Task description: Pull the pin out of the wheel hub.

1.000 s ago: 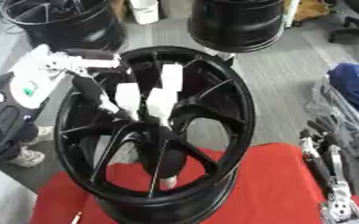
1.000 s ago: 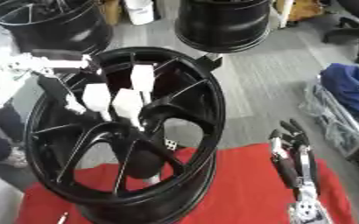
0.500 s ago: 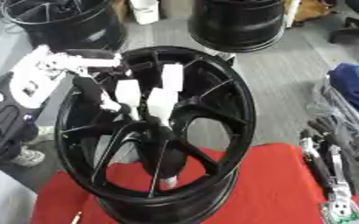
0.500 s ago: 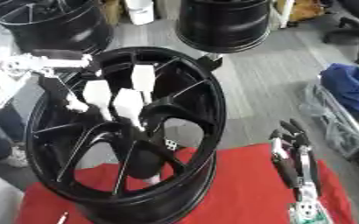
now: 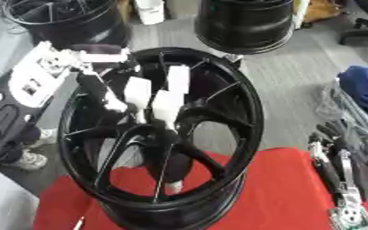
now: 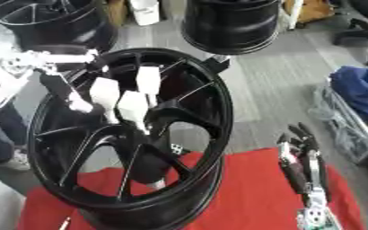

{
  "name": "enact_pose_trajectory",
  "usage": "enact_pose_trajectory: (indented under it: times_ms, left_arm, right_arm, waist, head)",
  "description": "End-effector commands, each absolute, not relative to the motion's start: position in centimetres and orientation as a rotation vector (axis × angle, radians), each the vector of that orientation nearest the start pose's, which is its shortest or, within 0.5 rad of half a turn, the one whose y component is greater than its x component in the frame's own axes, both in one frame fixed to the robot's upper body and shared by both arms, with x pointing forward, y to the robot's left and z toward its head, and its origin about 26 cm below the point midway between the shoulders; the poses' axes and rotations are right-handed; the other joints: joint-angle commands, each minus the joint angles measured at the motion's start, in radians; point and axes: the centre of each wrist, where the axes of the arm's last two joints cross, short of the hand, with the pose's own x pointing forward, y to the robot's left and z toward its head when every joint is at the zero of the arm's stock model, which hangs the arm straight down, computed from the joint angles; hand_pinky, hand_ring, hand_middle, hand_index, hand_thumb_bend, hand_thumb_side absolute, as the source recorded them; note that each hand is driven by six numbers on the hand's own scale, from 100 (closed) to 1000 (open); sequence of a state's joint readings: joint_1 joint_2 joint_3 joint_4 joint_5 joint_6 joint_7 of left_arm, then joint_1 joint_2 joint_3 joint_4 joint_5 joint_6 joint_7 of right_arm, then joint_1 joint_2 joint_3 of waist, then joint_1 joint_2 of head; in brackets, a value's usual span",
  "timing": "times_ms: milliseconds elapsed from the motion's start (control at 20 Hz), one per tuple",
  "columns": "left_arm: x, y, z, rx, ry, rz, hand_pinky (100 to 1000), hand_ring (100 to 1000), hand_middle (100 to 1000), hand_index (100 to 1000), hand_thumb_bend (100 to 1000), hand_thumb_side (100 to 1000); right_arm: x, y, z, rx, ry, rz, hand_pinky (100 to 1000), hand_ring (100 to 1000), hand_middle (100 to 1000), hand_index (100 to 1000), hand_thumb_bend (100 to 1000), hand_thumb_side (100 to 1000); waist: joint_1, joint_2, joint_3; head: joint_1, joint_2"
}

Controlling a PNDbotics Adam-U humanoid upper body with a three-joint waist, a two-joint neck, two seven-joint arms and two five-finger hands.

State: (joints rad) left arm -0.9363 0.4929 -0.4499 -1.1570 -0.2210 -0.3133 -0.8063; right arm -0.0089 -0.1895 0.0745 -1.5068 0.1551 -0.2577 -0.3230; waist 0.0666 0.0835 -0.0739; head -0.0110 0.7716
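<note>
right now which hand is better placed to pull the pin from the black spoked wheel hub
Left. The left hand, with white-tipped fingers, is already at the centre of the black spoked wheel hub, reaching in over the spokes. The right hand is held idle above the red cloth, off to the side. The pin itself is the white-topped piece at the left hand's fingers.

Red cloth [image 5: 281,188] underneath, two black rims [image 5: 250,22] behind, blue fabric [image 6: 364,94] at right
</note>
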Motion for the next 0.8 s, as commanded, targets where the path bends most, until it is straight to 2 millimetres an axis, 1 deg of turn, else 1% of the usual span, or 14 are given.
enact_pose_trajectory:
  times_ms: [50, 250, 400, 500, 600, 700, 800]
  left_arm:
    - [45.0, 22.2, 24.4, 0.065, -1.542, -1.986, 446, 355, 323, 453, 156, 131]
    - [44.4, 24.0, 27.5, 0.106, -1.629, -1.914, 444, 348, 316, 446, 158, 130]
    - [43.5, 26.3, 30.3, 0.174, -1.715, -1.832, 449, 346, 314, 445, 165, 122]
    - [42.7, 28.2, 32.0, 0.257, -1.770, -1.770, 454, 347, 314, 446, 173, 116]
    - [41.9, 30.5, 33.3, 0.350, -1.800, -1.705, 458, 348, 315, 447, 177, 113]
    - [40.9, 33.5, 33.9, 0.452, -1.800, -1.624, 482, 365, 332, 466, 195, 120]
    - [39.8, 36.9, 33.9, 0.550, -1.774, -1.536, 480, 360, 328, 462, 189, 113]
  right_arm:
    - [27.7, -27.3, -1.8, -0.409, -1.818, 0.094, 716, 788, 989, 855, 100, 692]
    - [27.7, -27.4, -1.8, -0.411, -1.816, 0.091, 715, 788, 989, 855, 100, 693]
    - [27.7, -27.5, -1.9, -0.416, -1.813, 0.088, 715, 788, 989, 855, 100, 696]
    - [27.6, -27.6, -2.0, -0.419, -1.811, 0.086, 715, 788, 989, 855, 100, 697]
    - [27.6, -27.6, -2.0, -0.422, -1.809, 0.085, 715, 788, 989, 855, 100, 697]
    - [27.5, -27.8, -2.1, -0.428, -1.804, 0.082, 715, 788, 989, 855, 100, 703]
    - [27.5, -27.9, -2.2, -0.433, -1.800, 0.080, 715, 788, 989, 855, 100, 704]
  waist:
    - [-0.004, -0.015, 0.002]
    - [-0.002, -0.017, 0.004]
    - [-0.001, -0.018, 0.007]
    - [0.001, -0.020, 0.010]
    - [0.003, -0.021, 0.015]
    - [0.005, -0.022, 0.021]
    - [0.006, -0.023, 0.025]
  head:
    - [0.001, -0.002]
    - [-0.002, -0.002]
    - [-0.007, -0.002]
    - [-0.011, -0.002]
    - [-0.014, -0.002]
    - [-0.018, -0.002]
    - [-0.022, -0.002]
